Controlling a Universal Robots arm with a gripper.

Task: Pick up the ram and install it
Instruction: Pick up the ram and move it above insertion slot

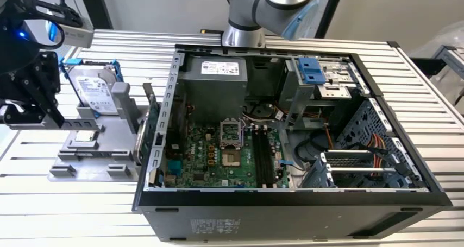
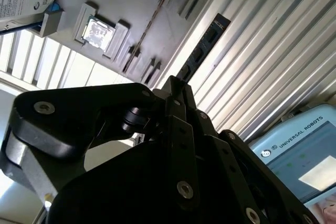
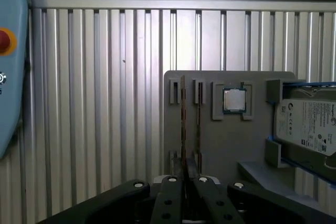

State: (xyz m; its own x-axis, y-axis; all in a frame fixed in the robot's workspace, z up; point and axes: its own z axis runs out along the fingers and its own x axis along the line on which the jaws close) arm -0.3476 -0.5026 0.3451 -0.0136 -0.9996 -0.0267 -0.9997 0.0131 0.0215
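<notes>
One ram (image 3: 182, 121) is a thin stick standing on edge in a slot of the grey holder (image 3: 226, 145); in the second wrist view the ram (image 2: 148, 27) shows as a narrow dark line. My gripper (image 3: 185, 167) hangs above the holder, in line with the stick and apart from it, fingers closed on another ram stick. In the exterior view the gripper (image 1: 29, 103) is at the far left, beside the holder (image 1: 94, 160). The open computer case (image 1: 167, 127) lies to the exterior view's right, with long black memory slots (image 1: 259, 154) on its green motherboard.
On the holder also sit a small square silver chip (image 3: 234, 99) and a hard drive in a blue frame (image 3: 308, 124). A light blue pendant (image 3: 10, 66) lies on the ribbed metal table (image 3: 105, 103). The arm's base (image 1: 243, 35) stands behind the case.
</notes>
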